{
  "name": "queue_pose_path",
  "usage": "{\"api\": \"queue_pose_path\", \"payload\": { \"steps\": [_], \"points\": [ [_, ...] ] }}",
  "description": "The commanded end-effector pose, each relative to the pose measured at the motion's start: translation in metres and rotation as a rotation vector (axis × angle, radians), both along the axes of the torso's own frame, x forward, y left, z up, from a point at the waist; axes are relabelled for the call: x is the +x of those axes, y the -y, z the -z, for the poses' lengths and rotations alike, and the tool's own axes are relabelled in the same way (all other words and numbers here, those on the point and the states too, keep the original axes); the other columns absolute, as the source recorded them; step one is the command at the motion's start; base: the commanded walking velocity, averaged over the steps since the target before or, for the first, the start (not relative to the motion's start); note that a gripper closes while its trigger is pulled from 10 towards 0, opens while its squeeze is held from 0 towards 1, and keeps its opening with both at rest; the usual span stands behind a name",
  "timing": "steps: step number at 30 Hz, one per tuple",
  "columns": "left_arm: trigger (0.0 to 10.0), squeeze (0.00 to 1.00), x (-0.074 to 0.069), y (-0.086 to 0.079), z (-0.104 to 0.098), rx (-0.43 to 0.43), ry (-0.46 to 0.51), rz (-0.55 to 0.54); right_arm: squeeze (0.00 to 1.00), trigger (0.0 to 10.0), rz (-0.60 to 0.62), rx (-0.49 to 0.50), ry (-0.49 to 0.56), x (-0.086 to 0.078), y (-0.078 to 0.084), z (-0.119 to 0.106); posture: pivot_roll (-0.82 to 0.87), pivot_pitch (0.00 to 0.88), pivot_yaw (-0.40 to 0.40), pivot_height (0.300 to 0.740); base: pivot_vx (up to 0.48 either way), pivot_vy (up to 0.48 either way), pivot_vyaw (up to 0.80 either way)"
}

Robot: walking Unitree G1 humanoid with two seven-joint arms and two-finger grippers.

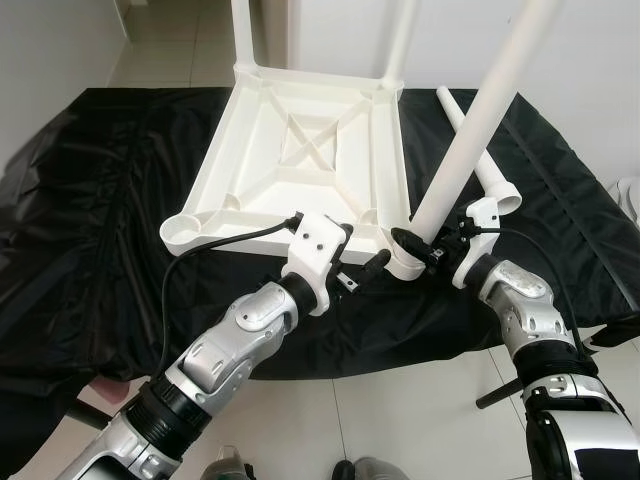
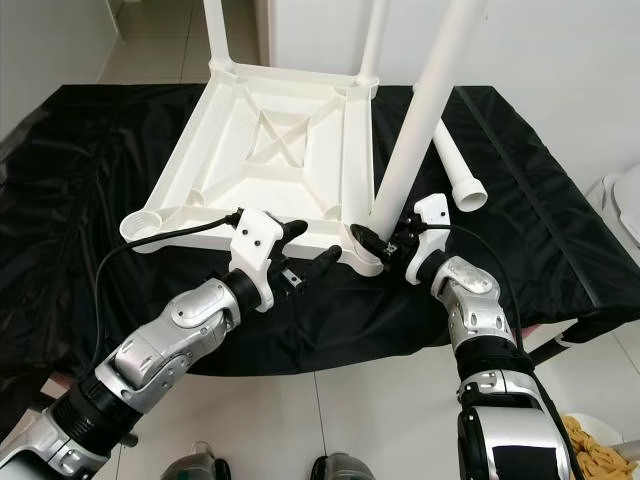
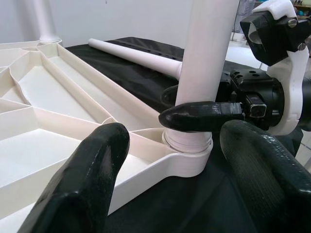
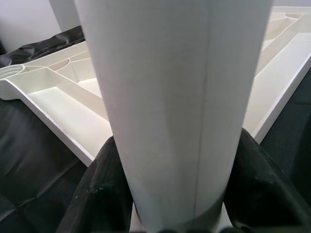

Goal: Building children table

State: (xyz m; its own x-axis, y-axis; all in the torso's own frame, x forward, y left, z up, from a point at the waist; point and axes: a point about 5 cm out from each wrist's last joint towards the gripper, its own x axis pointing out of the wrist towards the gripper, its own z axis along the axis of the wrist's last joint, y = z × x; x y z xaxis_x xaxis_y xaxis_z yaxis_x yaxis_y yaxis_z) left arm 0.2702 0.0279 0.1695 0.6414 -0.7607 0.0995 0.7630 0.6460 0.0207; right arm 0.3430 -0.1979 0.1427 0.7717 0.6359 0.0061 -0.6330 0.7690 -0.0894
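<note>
While the third leg goes in, the scene reads as follows:

Table top: the white plastic tabletop (image 1: 300,150) lies upside down on a black sheet (image 1: 100,200) spread over a table, with ribs crossing in an X at its middle and a round socket at each corner. Probably inverted so the sockets face up for the legs.

Fitted legs: two white tubular legs (image 1: 248,30) stand in the far corner sockets.

Leg in hand: a smooth white tube (image 1: 470,130) leans slightly, its lower end seated in the near right corner socket (image 3: 187,155). From the left wrist view it looks entered but I cannot tell whether it is fully home.

Right gripper: the right gripper (image 1: 425,245) is clamped around the base of this leg just above the socket, a black finger on either side in the right wrist view. The low hold likely gives control for pressing or twisting.

Left gripper: the left gripper (image 1: 355,275) hovers just beside the same corner, fingers (image 3: 77,184) spread and holding nothing, seemingly ready to steady the top.

Spare leg: a fourth tube (image 1: 480,150) lies on the sheet to the right, flared end towards the robot.

Empty socket: the near left corner (image 1: 182,230) has no leg yet.

Surroundings: pale tiled floor (image 1: 400,420), white wall behind.
</note>
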Motion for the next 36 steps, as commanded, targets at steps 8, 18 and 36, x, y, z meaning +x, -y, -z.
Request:
{"api": "queue_pose_path", "payload": {
  "steps": [8, 18, 36],
  "points": [
    [10.0, 0.00, -0.010, 0.006, -0.003, 0.030, 0.035, 0.263, 0.00, 10.0, 0.038, 0.052, -0.041, -0.011, -0.002, 0.017, -0.01, 0.050, -0.020, 0.740, 0.000, 0.000, 0.00],
    [10.0, 0.00, -0.011, 0.006, -0.002, 0.029, 0.031, 0.267, 0.00, 10.0, 0.239, 0.112, -0.036, -0.009, -0.008, 0.014, -0.02, 0.055, -0.019, 0.740, 0.000, 0.000, 0.00],
    [10.0, 0.00, -0.011, 0.008, -0.002, 0.026, 0.031, 0.268, 0.00, 10.0, 0.668, 0.246, 0.031, -0.018, -0.032, -0.005, -0.02, 0.055, -0.024, 0.740, 0.000, 0.000, 0.00]
  ]
}}
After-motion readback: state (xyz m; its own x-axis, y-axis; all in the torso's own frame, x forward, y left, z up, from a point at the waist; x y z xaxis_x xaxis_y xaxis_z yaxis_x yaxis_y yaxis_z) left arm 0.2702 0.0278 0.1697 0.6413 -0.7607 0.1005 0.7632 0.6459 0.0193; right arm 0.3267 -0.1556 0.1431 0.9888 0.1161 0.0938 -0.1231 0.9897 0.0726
